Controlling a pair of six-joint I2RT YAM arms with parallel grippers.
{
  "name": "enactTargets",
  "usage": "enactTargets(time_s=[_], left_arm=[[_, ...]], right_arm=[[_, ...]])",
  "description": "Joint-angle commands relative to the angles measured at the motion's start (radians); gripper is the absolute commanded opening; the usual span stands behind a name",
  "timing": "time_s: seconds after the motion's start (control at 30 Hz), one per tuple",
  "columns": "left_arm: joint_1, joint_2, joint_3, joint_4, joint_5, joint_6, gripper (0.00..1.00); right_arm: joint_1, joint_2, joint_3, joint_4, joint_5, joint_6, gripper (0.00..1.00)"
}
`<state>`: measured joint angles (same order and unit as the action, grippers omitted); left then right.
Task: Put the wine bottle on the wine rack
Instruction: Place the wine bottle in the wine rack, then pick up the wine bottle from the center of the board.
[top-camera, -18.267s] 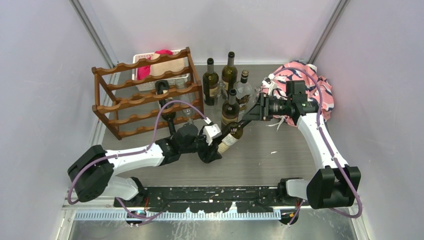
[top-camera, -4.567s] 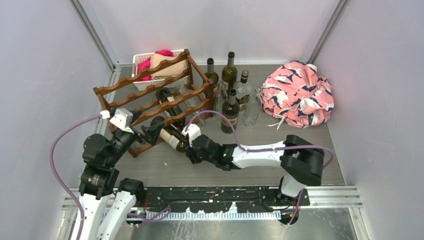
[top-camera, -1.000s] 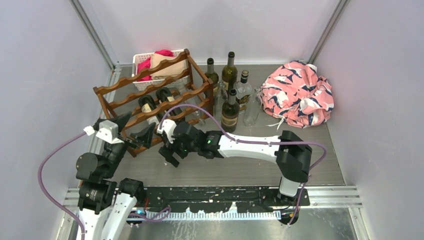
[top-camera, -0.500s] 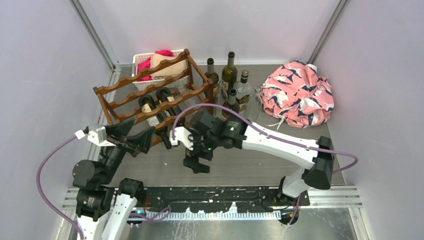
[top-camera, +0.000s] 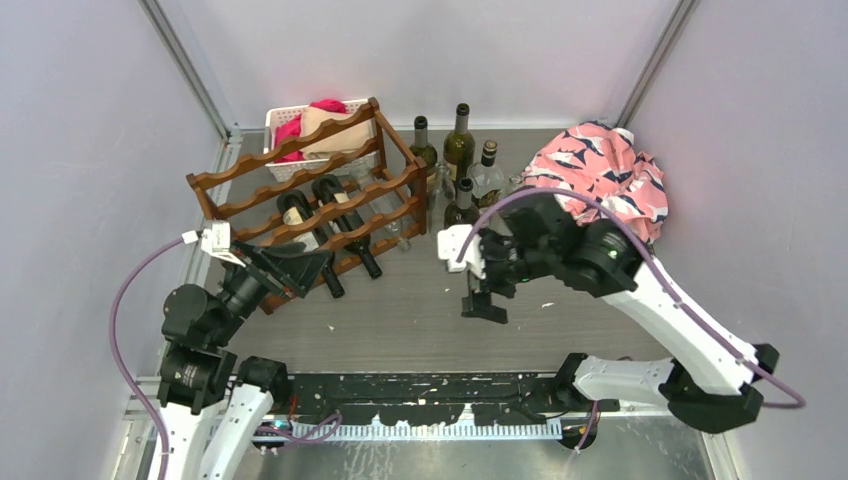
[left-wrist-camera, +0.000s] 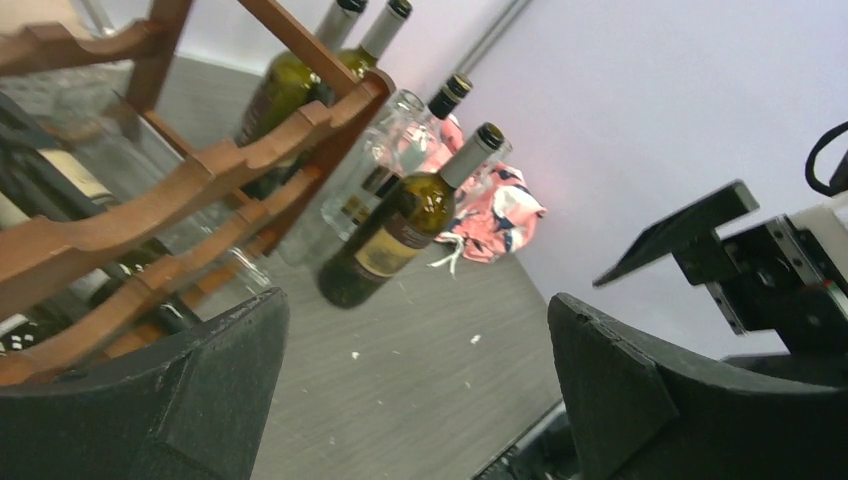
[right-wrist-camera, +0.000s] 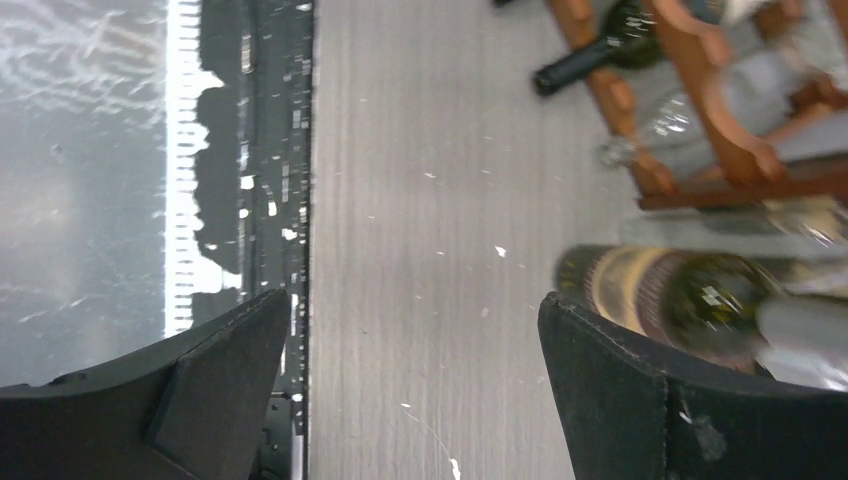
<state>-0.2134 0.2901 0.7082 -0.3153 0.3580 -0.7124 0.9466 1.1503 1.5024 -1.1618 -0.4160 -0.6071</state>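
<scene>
Brown wine rack (top-camera: 290, 140) with 2 wine bottles (top-camera: 366, 258), white basket (top-camera: 272, 118) only overhead.

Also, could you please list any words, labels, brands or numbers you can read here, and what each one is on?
None can be read.
Label on the standing green bottle: too blurred.
Labels on the bottles in the wine rack: too small.

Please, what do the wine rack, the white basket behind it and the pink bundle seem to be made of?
The wine rack looks like wood, stained reddish-brown, with a slight sheen on its scalloped rails. The white basket seems to be moulded plastic, judging by its slotted walls. The pink bundle is probably soft printed fabric: it lies in folds.
</scene>
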Motion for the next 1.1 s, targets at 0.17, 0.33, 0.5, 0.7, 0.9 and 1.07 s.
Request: enactTargets(time_s=[0.17, 0.33, 0.5, 0.7, 0.9, 1.07], left_arm=[[0.005, 0.140, 0.060, 0.058, 0.195, -0.113, 0.99], [-0.047, 0.217, 0.097, 0.029, 0.216, -0.059, 0.99], [-0.302, 0.317, 0.115, 0.011, 0.030, 0.036, 0.99], [-0.795, 0.547, 0.214, 0.011, -0.445, 0.291, 1.00], [-0.860, 0.745, 0.283, 0.098, -0.532, 0.438, 1.00], [-0.854, 0.806, 0.270, 0.165, -0.495, 0.402, 1.00]], right_arm=[[-0.187, -0.137, -0.045, 0.119, 0.168, 0.123, 1.00], [-0.291, -0.112, 0.000, 0.038, 0.175, 0.182, 1.00], [-0.450, -0.006, 0.087, -0.135, 0.128, 0.156, 1.00], [-0.653, -0.107, -0.106, 0.023, 0.006, 0.192, 1.00], [-0.846, -0.139, -0.409, 0.339, -0.199, 0.344, 1.00], [-1.016, -0.143, -0.510, 0.521, -0.327, 0.395, 1.00]])
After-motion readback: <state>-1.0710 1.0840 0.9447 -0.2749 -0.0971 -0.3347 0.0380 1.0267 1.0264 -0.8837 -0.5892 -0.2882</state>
